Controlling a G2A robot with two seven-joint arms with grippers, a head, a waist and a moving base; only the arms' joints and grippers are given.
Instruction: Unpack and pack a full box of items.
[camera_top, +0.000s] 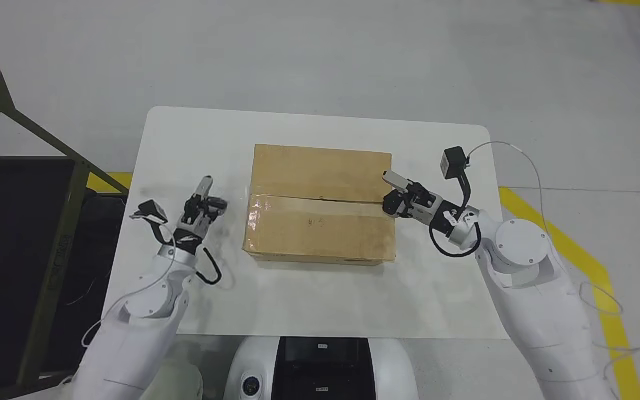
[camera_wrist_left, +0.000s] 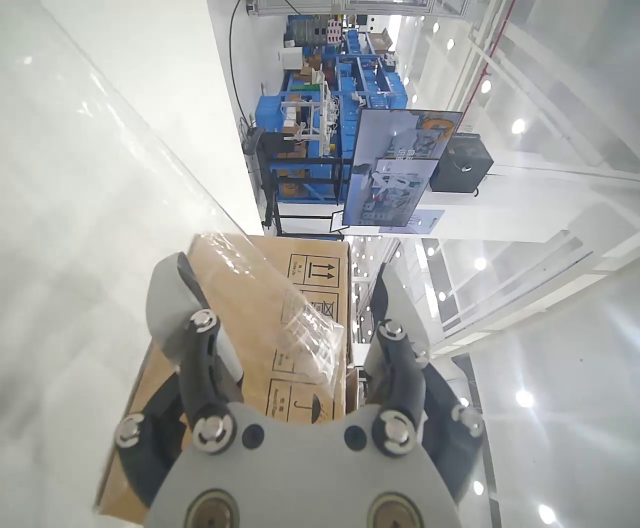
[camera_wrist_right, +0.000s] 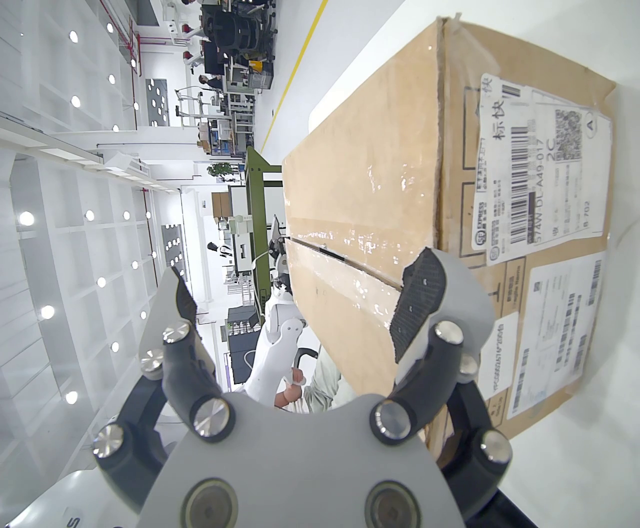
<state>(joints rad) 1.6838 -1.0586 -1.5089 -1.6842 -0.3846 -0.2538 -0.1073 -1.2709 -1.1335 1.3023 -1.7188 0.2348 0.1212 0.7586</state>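
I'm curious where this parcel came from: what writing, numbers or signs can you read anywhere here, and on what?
"标快": label with the square code, on the box end.
"2C": same label.
"574W-DL-A49-017": same label, by a barcode.
Other labels on that end: too small to read.
Signs printed on the box's far end: two up arrows, an umbrella; their words are too small.
Screen in the room behind: blurred.

Box (camera_top: 318, 203) centred on table (camera_top: 440, 285); left gripper (camera_top: 205, 188) left, right gripper (camera_top: 391, 192) right.

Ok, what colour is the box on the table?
The box is brown cardboard, white labels on one end; clearest in the right wrist view.
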